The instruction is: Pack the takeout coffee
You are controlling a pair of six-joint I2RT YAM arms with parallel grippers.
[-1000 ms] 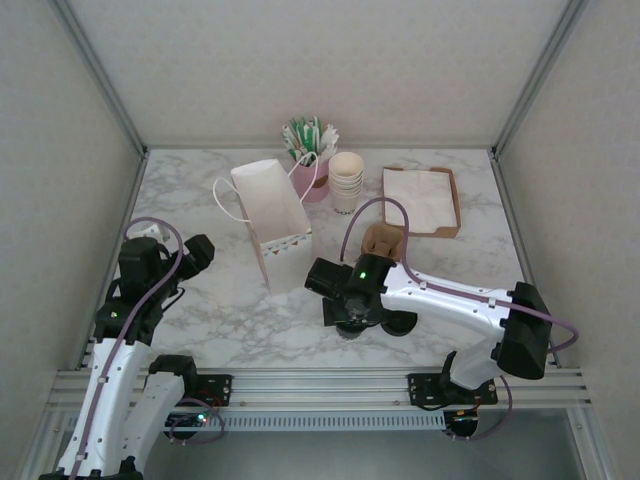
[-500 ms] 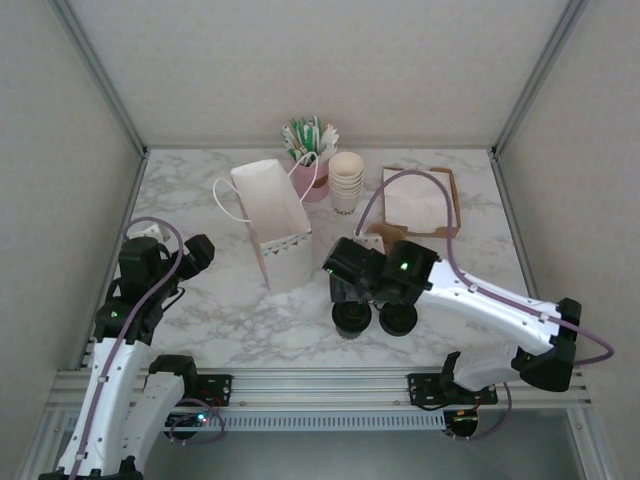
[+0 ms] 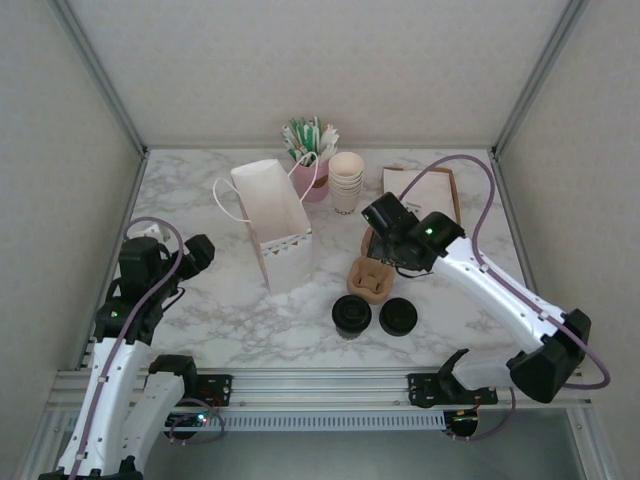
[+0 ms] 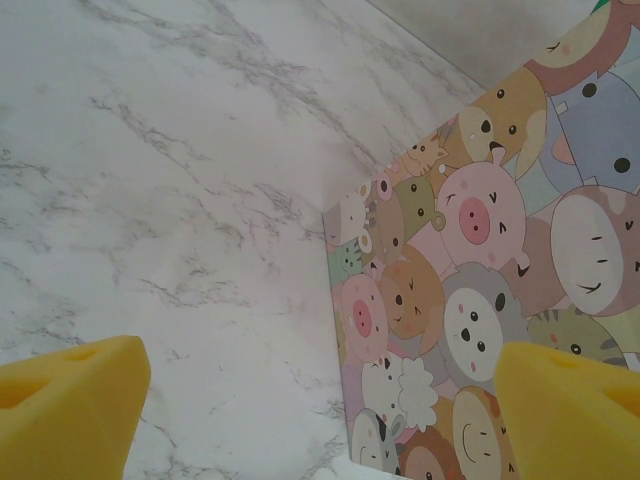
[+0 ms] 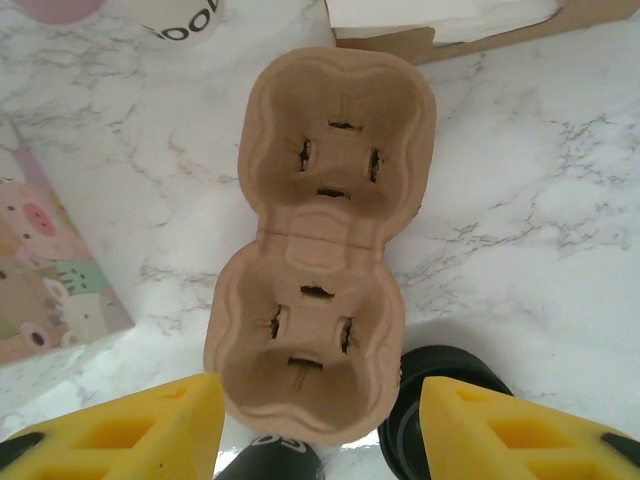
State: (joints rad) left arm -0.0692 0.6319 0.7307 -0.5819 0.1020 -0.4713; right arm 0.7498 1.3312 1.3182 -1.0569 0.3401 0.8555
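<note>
1. Your task thing, the small black paper cup with the round black plastic lid (image 3: pixel 351 316), stands upright on the white marble table (image 3: pixel 190 190). In the top view it is at about 6 o'clock on the table, close to the near edge.
2. A loose flat black plastic lid (image 3: pixel 398 317) lies just beside the cup, at its 3 o'clock.
3. A brown pulp carrier with two round holes (image 3: pixel 368 279) lies flat at the cup's 1 o'clock, very near it. The cup stands outside the carrier.
4. Your right claw (image 5: pixel 320 400) hangs over the carrier. Its yellow fingers (image 5: pixel 130 435) are about half open and grip nothing.
5. Your left claw (image 4: pixel 318 385) is at 9 o'clock on the table, well apart from the cup. Its yellow fingers (image 4: pixel 70 400) are wide apart and hold nothing.
6. A tall white paper bag with cartoon animals on one side (image 3: pixel 275 215) stands open at the cup's 11 o'clock.
7. At 12 o'clock on the table you see a pink cup of green and white sticks (image 3: pixel 312 150). Next to it are a stack of cream paper cups (image 3: pixel 346 180) and a brown tray of white napkins (image 5: pixel 390 45).
</note>
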